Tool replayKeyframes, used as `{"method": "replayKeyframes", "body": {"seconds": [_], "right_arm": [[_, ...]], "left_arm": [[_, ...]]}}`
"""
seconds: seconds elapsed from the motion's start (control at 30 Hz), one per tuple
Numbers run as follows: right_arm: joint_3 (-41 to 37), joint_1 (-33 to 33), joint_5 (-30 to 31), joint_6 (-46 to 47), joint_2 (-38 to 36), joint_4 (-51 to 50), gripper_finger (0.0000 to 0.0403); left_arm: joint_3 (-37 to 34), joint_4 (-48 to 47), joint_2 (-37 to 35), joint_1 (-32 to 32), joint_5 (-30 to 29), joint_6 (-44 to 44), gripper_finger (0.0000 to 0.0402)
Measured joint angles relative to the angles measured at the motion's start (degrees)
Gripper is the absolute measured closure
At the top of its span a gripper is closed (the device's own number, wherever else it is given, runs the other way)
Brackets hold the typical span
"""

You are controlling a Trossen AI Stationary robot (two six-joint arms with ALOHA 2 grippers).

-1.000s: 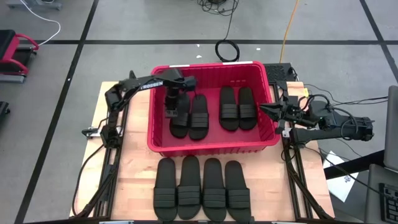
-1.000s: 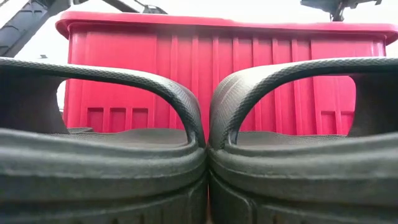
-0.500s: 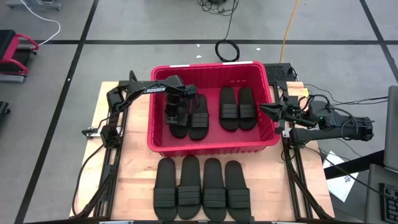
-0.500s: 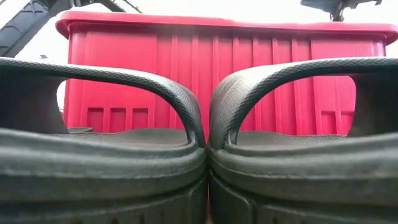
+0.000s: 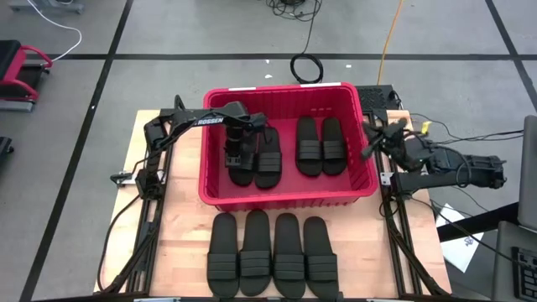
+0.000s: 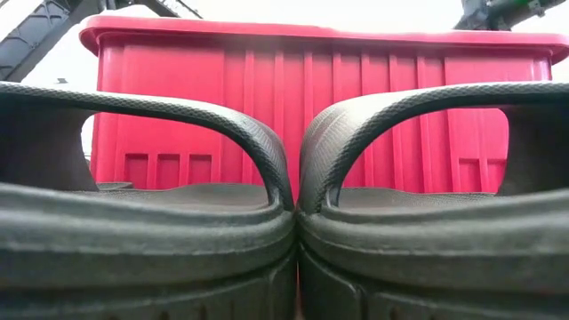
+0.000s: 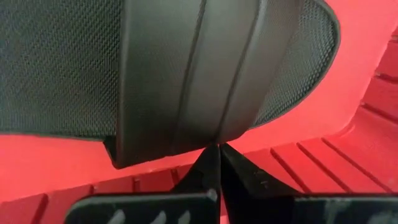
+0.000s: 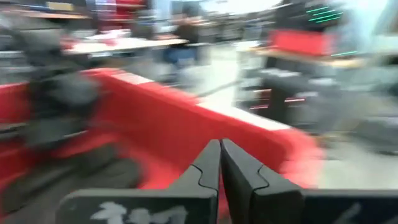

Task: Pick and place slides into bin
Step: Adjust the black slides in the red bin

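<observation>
The red bin stands mid-table; its near wall fills the low view. Four black slides lie in it: a left pair and a right pair. My left gripper reaches down into the bin, shut at the leftmost slide, whose ribbed strap fills the left wrist view. Four more slides lie in a row on the table in front of the bin; two of them loom in the low view. My right gripper is shut and empty beside the bin's right wall. My left gripper's shut fingertips meet the edge of the slide's ribbed strap. The fingers come from above, pointing down into the bin. The slide's near end lies on the bin floor beside its neighbour.
Aluminium frame rails run along both table sides. Cables and a box lie beyond the bin's far right corner. Papers lie at the right. The bin's rim stands well above the table.
My left gripper has gone down a little over the leftmost slide in the bin, then kept still. My right arm has swung and turned beside the bin's right wall; its wrist view is blurred by the motion.
</observation>
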Motion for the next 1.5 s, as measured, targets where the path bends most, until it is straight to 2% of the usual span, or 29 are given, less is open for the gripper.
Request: {"method": "replayKeyframes", "body": {"seconds": [0.1,0.17,0.23,0.33,0.4,0.5,0.7,0.93,1.03,1.33,1.5], "right_arm": [[1.6,-0.1,12.0,-4.3,1.4,0.3,0.0401],[2.4,0.0,17.8,-5.9,2.1,0.0,0.0402],[3.0,0.0,19.3,-5.5,2.2,-1.5,0.0402],[3.2,-0.2,19.4,1.3,2.3,-6.5,0.0402],[3.2,-0.7,16.8,9.7,2.3,-13.1,0.0402],[3.2,-2.7,9.7,23.9,2.5,-24.1,0.0403],[3.2,-7.8,2.2,38.1,3.9,-36.7,0.0403],[3.2,-12.4,-12.3,38.4,4.2,-34.2,0.0403],[3.2,-13.6,-16.4,38.3,4.3,-33.8,0.0403],[3.2,-14.2,-18.9,38.8,4.4,-34.9,0.0403],[3.2,-14.2,-20.4,38.8,4.3,-34.9,0.0403]], "left_arm": [[0.0,0.3,0.0,0.0,0.4,0.2,0.0400],[0.0,0.3,0.0,0.0,0.4,0.4,0.0401],[0.0,0.3,0.0,0.0,0.4,0.7,0.0400],[0.0,0.3,0.0,0.0,0.4,1.1,0.0400],[0.0,0.2,0.0,0.0,0.4,1.1,0.0400],[0.0,0.2,0.0,0.0,-0.1,1.1,0.0399],[0.0,-0.3,0.0,0.0,-1.6,1.2,0.0397],[0.0,-0.8,0.0,0.0,-7.0,4.6,0.0399],[0.0,-0.9,0.0,0.0,-9.9,6.3,0.0392],[0.6,-3.6,-0.1,0.8,-10.0,9.7,0.0388],[0.6,-3.7,-0.1,2.2,-7.5,11.6,0.0398]]}}
